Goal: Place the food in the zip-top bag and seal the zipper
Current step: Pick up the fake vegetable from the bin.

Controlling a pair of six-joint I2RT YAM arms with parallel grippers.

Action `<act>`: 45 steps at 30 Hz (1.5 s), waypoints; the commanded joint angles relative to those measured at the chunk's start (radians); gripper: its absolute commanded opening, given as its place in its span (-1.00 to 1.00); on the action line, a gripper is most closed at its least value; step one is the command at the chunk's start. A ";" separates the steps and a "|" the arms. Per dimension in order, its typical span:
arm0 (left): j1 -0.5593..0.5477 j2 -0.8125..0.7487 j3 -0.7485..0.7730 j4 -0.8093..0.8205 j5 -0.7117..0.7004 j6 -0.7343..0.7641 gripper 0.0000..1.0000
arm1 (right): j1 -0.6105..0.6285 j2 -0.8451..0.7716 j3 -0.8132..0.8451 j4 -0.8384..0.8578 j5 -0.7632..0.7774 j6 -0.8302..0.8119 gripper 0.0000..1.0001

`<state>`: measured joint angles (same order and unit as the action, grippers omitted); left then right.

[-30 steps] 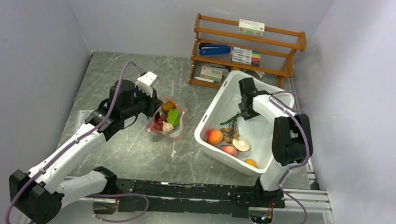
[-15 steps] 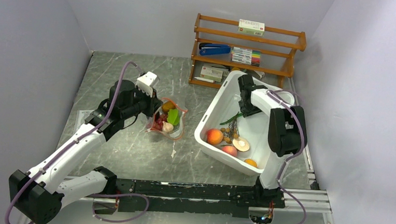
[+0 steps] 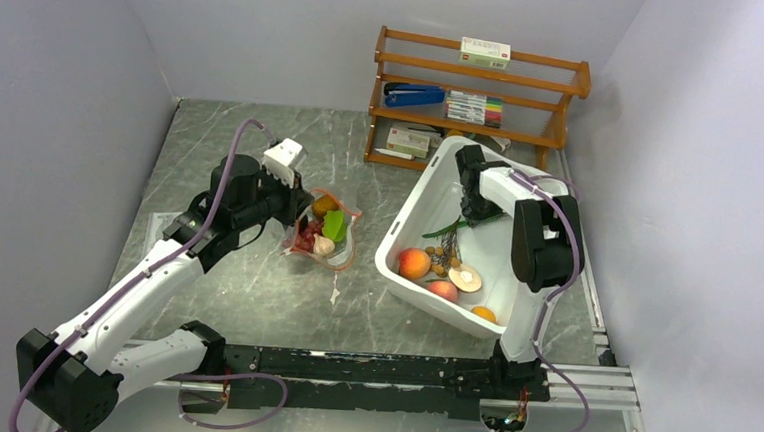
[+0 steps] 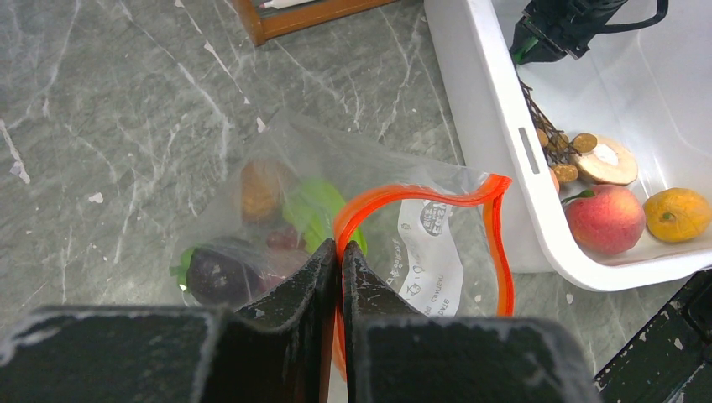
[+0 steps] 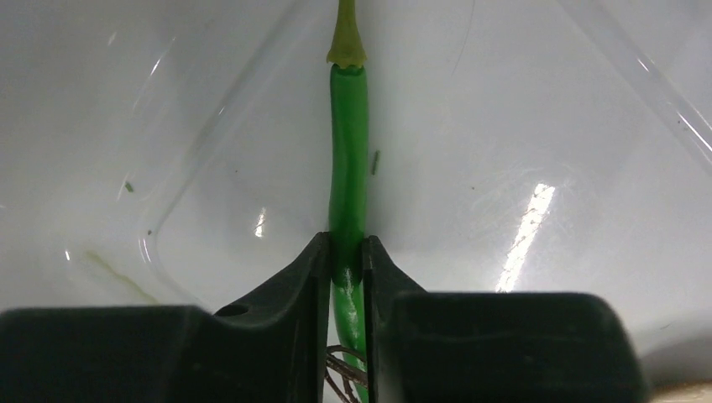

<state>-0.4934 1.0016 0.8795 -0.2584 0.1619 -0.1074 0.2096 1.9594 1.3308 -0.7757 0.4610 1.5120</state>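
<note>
The zip-top bag [image 4: 277, 168], clear and crinkly, lies just left of the white bin [image 3: 392, 245]. Its red-orange zipper [image 4: 420, 195] gapes open in a loop, one lip pinched in the left gripper [image 4: 338, 262]. Inside it sit an orange round fruit [image 4: 260, 191], a green piece [image 4: 312, 214], a dark red-purple fruit [image 4: 214, 270] and a pale bulb [image 3: 324, 245]. Inside the bin, the slim green pod [image 5: 348, 151] is clamped lengthwise in the right gripper [image 5: 346, 260] towards the far end, with the brown berry cluster [image 4: 561, 149], a peach [image 4: 606, 220] and a small orange fruit [image 4: 677, 213] lying nearer the bin's front corner.
</note>
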 commanded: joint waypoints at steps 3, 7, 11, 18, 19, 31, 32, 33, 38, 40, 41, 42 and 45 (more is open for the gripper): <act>0.006 -0.021 0.000 0.025 0.010 0.009 -0.86 | -0.007 -0.010 -0.012 -0.003 0.059 -0.004 -0.91; 0.006 -0.026 0.001 0.022 0.010 0.008 -0.86 | -0.006 -0.049 -0.017 -0.012 0.088 -0.007 -0.93; 0.006 -0.033 -0.007 0.028 0.010 0.007 -0.86 | -0.006 -0.072 -0.008 -0.039 0.112 -0.011 -0.90; 0.006 -0.024 -0.003 0.026 0.020 0.008 -0.86 | 0.003 -0.136 -0.008 -0.035 0.176 -0.064 -0.93; 0.006 -0.023 -0.003 0.027 0.023 0.008 -0.86 | 0.005 -0.141 -0.006 -0.043 0.194 -0.059 -0.93; 0.006 -0.009 0.004 0.014 0.035 0.017 -0.86 | 0.059 -0.277 -0.062 0.061 0.298 -0.133 -0.93; 0.006 -0.009 0.004 0.012 0.035 0.019 -0.86 | 0.065 -0.300 -0.079 0.087 0.314 -0.155 -0.93; 0.006 -0.009 0.004 0.014 0.038 0.022 -0.86 | 0.069 -0.318 -0.097 0.138 0.324 -0.189 -0.93; 0.006 -0.006 0.009 0.000 0.038 0.029 -0.86 | 0.073 -0.415 -0.159 0.333 0.344 -0.335 -0.96; 0.007 -0.010 0.006 0.002 0.035 0.031 -0.86 | 0.080 -0.476 -0.204 0.422 0.311 -0.411 -0.97; 0.006 -0.012 0.005 0.004 0.033 0.029 -0.86 | 0.081 -0.507 -0.235 0.502 0.275 -0.481 -0.97; 0.006 -0.014 0.004 0.006 0.033 0.029 -0.86 | 0.083 -0.538 -0.265 0.581 0.244 -0.543 -0.97; 0.006 -0.016 0.000 0.013 0.030 0.026 -0.86 | 0.086 -0.617 -0.321 0.754 0.129 -0.647 -0.97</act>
<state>-0.4934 0.9966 0.8757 -0.2626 0.1795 -0.0891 0.2859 1.4376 1.0668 -0.3233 0.7002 1.0763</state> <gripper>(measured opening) 0.071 0.114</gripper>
